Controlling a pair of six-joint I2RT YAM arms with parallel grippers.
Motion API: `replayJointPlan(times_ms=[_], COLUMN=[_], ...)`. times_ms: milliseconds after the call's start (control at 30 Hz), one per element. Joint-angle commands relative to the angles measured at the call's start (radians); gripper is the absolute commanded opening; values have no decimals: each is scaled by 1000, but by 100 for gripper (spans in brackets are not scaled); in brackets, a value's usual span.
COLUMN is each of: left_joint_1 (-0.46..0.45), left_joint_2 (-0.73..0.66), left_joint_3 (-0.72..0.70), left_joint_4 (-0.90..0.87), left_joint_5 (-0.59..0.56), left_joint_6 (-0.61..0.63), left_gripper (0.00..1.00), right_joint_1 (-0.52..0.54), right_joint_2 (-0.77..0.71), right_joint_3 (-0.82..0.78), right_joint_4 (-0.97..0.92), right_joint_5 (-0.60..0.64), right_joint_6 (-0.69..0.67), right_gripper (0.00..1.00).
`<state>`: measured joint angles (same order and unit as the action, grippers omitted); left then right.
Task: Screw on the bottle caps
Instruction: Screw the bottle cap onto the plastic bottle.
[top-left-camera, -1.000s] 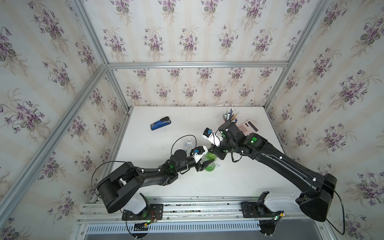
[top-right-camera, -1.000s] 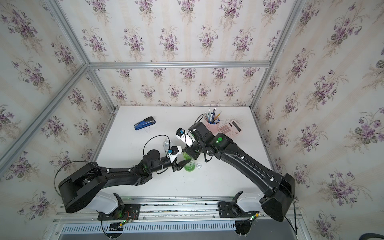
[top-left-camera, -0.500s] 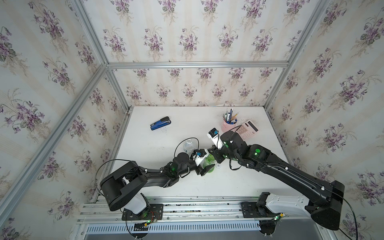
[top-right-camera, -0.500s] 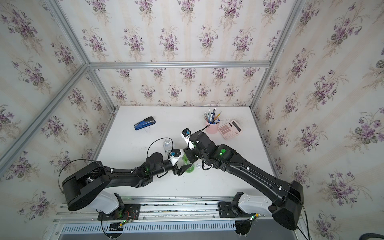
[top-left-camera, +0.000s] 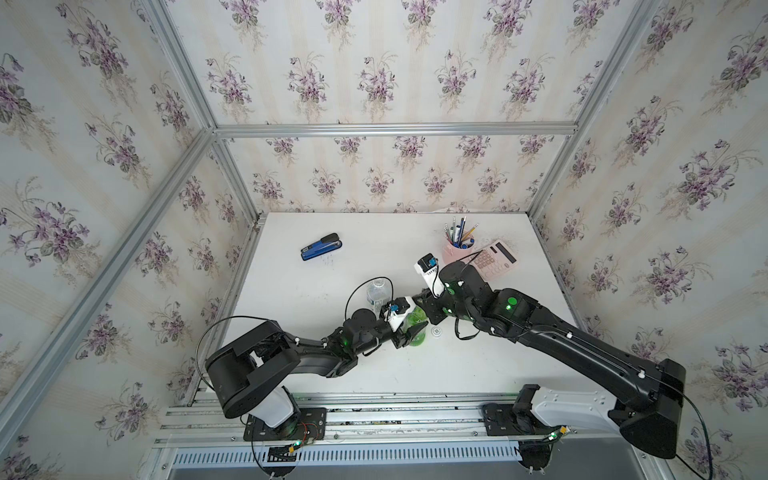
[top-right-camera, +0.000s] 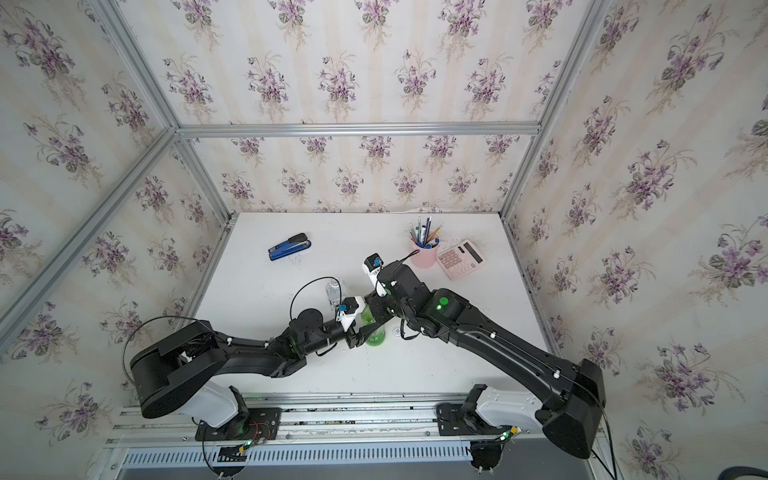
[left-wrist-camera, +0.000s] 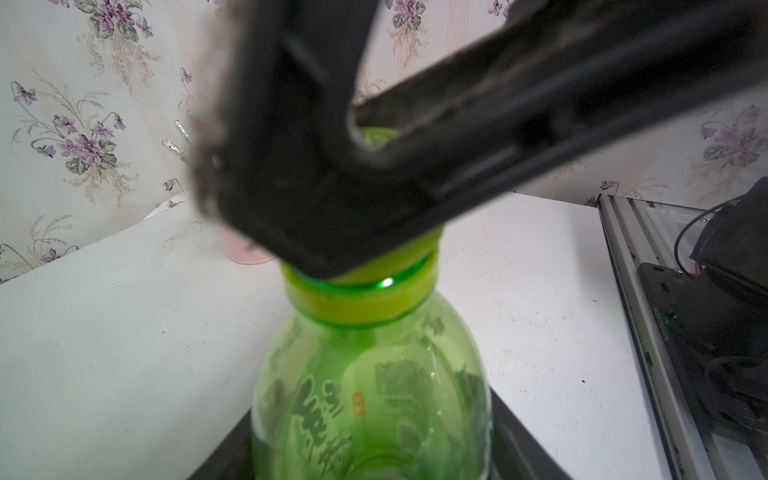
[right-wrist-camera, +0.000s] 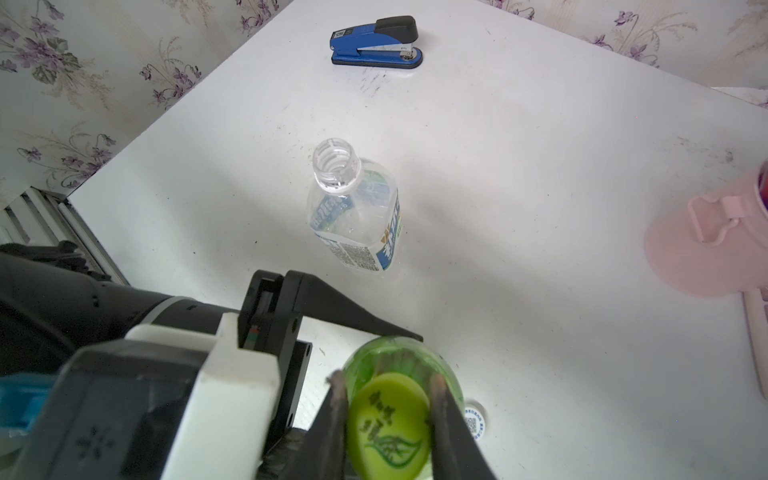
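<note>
Nearest the front rail, both arms reach in low over the table (top-left-camera: 457, 374) and meet in the middle. The left arm (top-left-camera: 316, 357) comes in from its side and the right arm (top-left-camera: 582, 349) from the other.

They meet at the green bottle (left-wrist-camera: 365, 374). It stands upright, long axis straight up and neck to the ceiling, about midway across the table. The left end effector (left-wrist-camera: 374, 440) comes in level and is closed on the bottle's body, one finger on each flank, high up, just below the shoulder.

Over the top comes the right end effector (right-wrist-camera: 386, 384), pointing down. It is clamped on the yellow-green cap (right-wrist-camera: 388, 428), one dark finger pressed to each side. The cap sits on the neck with its leaf print facing up. From the left wrist view a sliver of green shows between the cap's skirt and the collar ring below it.

Just beside the green bottle's foot, on the right arm's side, the white cap (right-wrist-camera: 473, 417) lies flat, printed face up, with nothing touching it.

A little farther back stands the clear bottle (right-wrist-camera: 353, 212), apart from the green one. It is upright too, label around its body, its open mouth and bare threads pointing up.

Towards the far wall, a blue stapler (top-left-camera: 321, 246) lies on the left side. On the right stands a pink pen cup (top-left-camera: 455, 249), with a pink calculator (top-left-camera: 496, 259) just beside it.
</note>
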<state>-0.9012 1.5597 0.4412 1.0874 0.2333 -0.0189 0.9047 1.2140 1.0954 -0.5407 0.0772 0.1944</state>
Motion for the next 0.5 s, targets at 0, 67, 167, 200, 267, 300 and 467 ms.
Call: replayJointPlan(times_ms=[0, 67, 167, 200, 267, 300, 467], left_joint_1=[-31, -55, -69, -72, -79, -81, -100], left_joint_2=[10, 17, 20, 18, 15, 13, 14], left_joint_3=[28, 34, 33, 32, 37, 42, 54], left_joint_4=[68, 73, 89, 90, 75, 64, 34], left_joint_5=[-17, -56, -102, -115, -129, -140, -204], left_joint_6=[29, 44, 43, 43, 45, 45, 69], left_gripper=[58, 57, 59, 60, 61, 61, 61], right_joint_1=[2, 2, 2, 2, 2, 2, 22], right_joint_2=[20, 27, 12, 1, -22, -28, -18], right_joint_3=[-24, -28, -42, -47, -57, -60, -42], right_joint_4=[-97, -89, -67, -56, -38, -35, -62], right_joint_5=[9, 19, 58, 74, 106, 115, 151], right_joint_6=[107, 163, 251, 284, 354, 385, 537], right_gripper=[20, 20, 20, 20, 21, 21, 23])
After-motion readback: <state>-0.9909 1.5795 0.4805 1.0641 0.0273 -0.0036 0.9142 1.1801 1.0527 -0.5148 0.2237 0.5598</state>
